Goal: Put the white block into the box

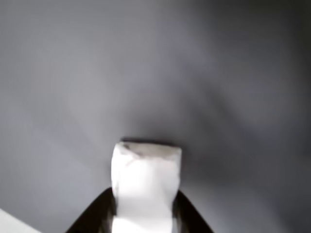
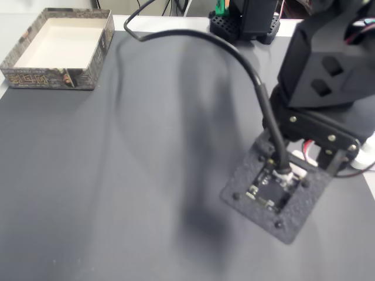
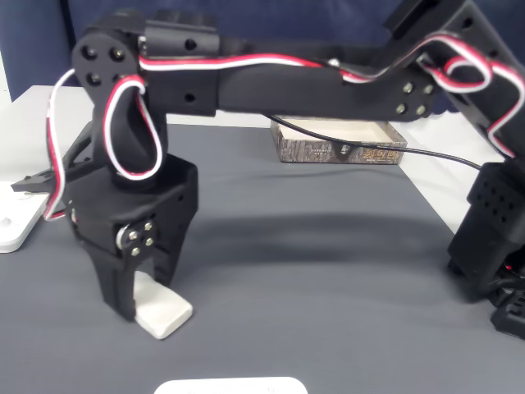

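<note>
The white block [image 1: 146,170] sits between my two black fingers in the other view, and both fingers press its sides. In a fixed view the block [image 3: 168,312] rests on the dark grey mat at the lower left, one corner sticking out from under my gripper [image 3: 146,297], which is shut on it. The gripper [image 1: 146,206] enters the other view from the bottom edge. The box [image 2: 55,76], with a cream inside and a speckled brown rim, stands at the mat's far left corner. From the other side the box [image 3: 328,152] shows behind my arm, well away from the block.
A black cable [image 2: 234,55] arcs over the mat to the camera mount on my wrist. My arm's base [image 3: 492,238] stands at the right. A flat white object [image 3: 16,226] lies at the left edge and another white object [image 3: 230,386] at the bottom edge.
</note>
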`<act>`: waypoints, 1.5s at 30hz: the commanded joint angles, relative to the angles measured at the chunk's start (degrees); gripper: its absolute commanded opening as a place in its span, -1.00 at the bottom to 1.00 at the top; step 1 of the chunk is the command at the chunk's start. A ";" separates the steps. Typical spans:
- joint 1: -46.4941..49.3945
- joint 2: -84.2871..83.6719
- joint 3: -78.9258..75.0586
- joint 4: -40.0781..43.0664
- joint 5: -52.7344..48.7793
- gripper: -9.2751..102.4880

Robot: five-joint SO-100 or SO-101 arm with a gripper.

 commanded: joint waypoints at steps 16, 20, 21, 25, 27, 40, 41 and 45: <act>8.96 35.77 23.38 0.26 6.68 -0.86; 12.92 44.56 32.78 -0.26 8.09 -0.86; 14.06 46.41 34.89 -0.44 8.79 -0.86; 18.90 53.35 41.84 -0.70 11.51 -0.86; 21.53 56.16 44.03 -0.70 12.74 -0.86; 42.71 58.62 45.70 -0.70 29.18 -0.86; 44.65 57.83 45.09 -0.70 30.59 -0.86; 51.94 53.17 40.87 -0.79 37.44 -0.86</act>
